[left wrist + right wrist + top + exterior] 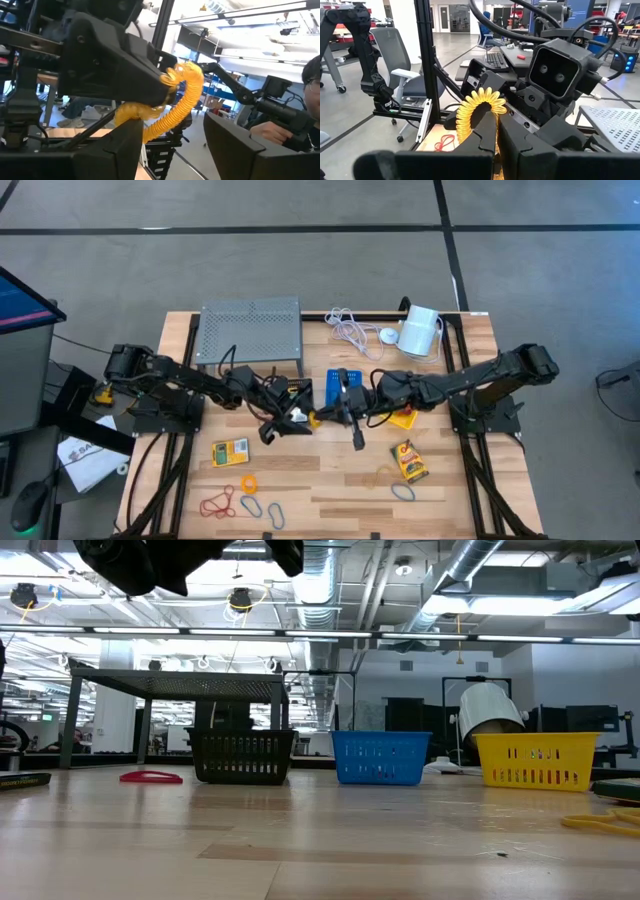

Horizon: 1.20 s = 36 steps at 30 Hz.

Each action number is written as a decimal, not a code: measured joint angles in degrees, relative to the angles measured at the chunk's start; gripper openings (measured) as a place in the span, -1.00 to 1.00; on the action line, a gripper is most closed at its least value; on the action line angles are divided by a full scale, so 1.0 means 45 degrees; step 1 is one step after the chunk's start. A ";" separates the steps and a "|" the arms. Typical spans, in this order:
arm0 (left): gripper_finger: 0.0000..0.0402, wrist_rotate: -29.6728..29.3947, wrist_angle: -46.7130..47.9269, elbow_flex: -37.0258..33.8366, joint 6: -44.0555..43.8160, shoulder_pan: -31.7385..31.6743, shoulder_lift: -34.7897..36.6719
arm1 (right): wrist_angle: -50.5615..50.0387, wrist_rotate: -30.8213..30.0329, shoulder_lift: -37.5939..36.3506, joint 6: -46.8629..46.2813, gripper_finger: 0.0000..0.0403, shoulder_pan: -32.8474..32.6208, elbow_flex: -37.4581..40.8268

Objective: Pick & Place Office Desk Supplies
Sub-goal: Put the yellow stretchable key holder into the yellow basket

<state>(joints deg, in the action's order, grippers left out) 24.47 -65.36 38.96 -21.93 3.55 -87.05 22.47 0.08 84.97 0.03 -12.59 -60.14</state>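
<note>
Trouble here would most likely come from the handover itself. A yellow coiled loop hangs in the air between the two arms, above the middle of the worktop and just in front of the blue bin. The right gripper is closed narrow on one end of it. The left gripper stands wide, with the loop between its fingers, not yet pinched as far as I can judge. If the right gripper lets go before the left one closes, the springy loop would likely drop or bounce off toward the loose bands at the near edge. If both pull at once, the coil may stretch and snap out of one grip. The arms are also very close, so a small misjudged move could knock them together.

The loop is bent into an arch; its long axis runs roughly crosswise to the line from one gripper toward the other.
</note>
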 joint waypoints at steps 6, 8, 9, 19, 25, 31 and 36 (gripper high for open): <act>0.04 -0.0068 0.0648 0.0000 0.0004 -0.0599 0.0039 | -0.0189 0.0013 -0.0372 -0.0005 -1.00 -0.0057 0.0015; 0.04 -0.0151 0.0791 0.0000 -0.0088 -0.0929 0.0098 | -0.0418 0.0015 -0.0617 -0.0010 -1.00 -0.0126 0.0015; 0.04 -0.0153 0.0736 0.0002 -0.0146 -0.1049 0.0121 | -0.0441 0.0015 -0.0706 -0.0010 -1.00 -0.0158 0.0015; 0.03 -0.0117 0.2466 0.0005 0.0110 -0.1316 0.1129 | -0.2995 -0.1910 -0.1755 0.0087 -1.00 -0.0488 0.0005; 0.02 -0.0117 0.4644 -0.0282 0.0515 -0.1088 0.2172 | -0.5755 -0.3299 -0.2520 -0.0613 -1.00 -0.0514 0.0005; -0.05 -0.0171 0.5219 -0.1352 0.0838 -0.0994 0.3575 | -1.0348 -0.4760 -0.3968 -0.2895 -1.00 -0.0323 0.0005; -0.12 -0.1207 0.5064 -0.2607 0.0913 -0.0995 0.4962 | -1.3533 -0.5453 -0.5540 -0.4592 -1.00 -0.0379 0.0098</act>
<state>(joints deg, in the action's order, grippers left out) 19.04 -42.57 27.23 -17.82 -0.93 -64.72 -38.43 -24.46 60.04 -20.63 -14.29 -59.70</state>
